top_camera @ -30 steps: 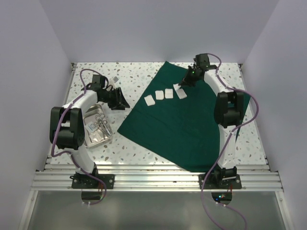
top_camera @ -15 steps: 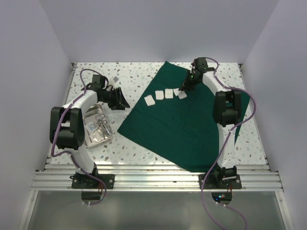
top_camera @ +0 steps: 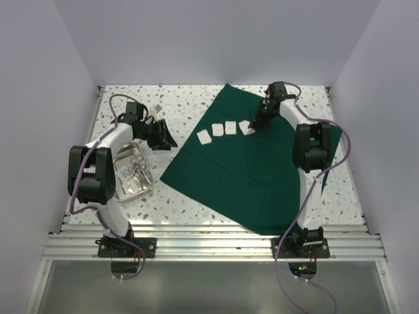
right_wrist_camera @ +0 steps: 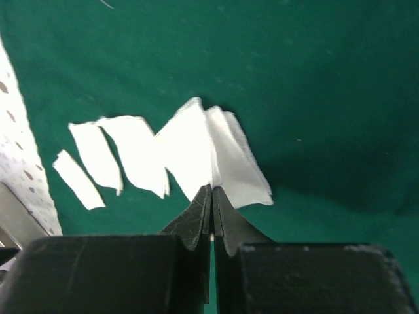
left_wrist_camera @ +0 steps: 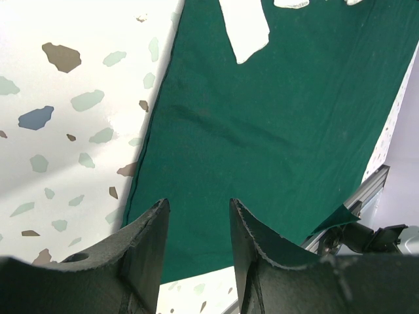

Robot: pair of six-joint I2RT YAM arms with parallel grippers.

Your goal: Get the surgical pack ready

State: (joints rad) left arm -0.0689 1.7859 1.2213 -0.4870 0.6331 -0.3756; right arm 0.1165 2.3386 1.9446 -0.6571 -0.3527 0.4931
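Surgical pack laid out in parts on terrazzo table (top_camera: 190, 104): dark green cloth (top_camera: 249, 170) spread flat, centre-right; four white gauze squares (top_camera: 218, 129) in row on its far part. Your right gripper (top_camera: 256, 122) – fingers pinched together on rightmost gauze square (top_camera: 246, 128), which tents up at fingertips. Your left gripper (top_camera: 167, 139) – jaws partly apart, holding nothing, low over table just beside cloth's left edge. Steel tray (top_camera: 124, 186) with scissors/forceps (top_camera: 136, 167) inside sits on table left of cloth, apart from it.
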